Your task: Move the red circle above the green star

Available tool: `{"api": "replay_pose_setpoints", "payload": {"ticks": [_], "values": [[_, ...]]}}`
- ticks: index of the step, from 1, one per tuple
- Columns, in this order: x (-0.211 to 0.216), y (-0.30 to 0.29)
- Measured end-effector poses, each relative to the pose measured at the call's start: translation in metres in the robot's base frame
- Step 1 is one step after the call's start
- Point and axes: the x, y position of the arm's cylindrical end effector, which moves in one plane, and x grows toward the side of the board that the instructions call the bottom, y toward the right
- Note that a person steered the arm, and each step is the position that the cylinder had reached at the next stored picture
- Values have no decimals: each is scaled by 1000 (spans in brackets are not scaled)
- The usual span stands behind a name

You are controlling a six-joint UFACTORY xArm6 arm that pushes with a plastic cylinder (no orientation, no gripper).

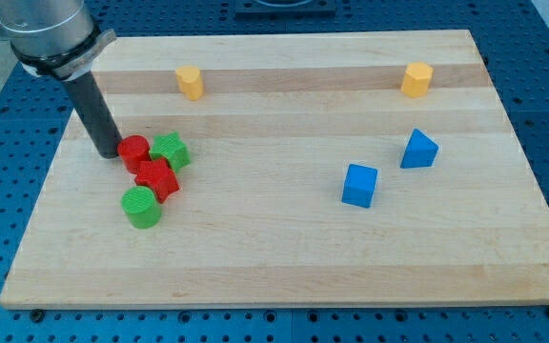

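The red circle (133, 150) lies at the view's left, touching the green star (171, 150) on its right. My tip (107, 152) is right against the red circle's left side. A red star-like block (156, 178) sits just below both, and a green circle (142, 207) lies below that.
A yellow block (191, 83) stands at the top left and another yellow block (416, 79) at the top right. A blue cube (359, 185) and a blue triangular block (418, 150) lie at the right. The wooden board (274, 267) ends near my tip on the left.
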Motion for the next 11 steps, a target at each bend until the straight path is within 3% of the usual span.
{"api": "replay_pose_setpoints", "payload": {"ticks": [1, 2, 3, 5, 8, 10, 11], "values": [[5, -42], [39, -59], [59, -49], [46, 1], [-12, 2], [64, 2], [74, 20]]}}
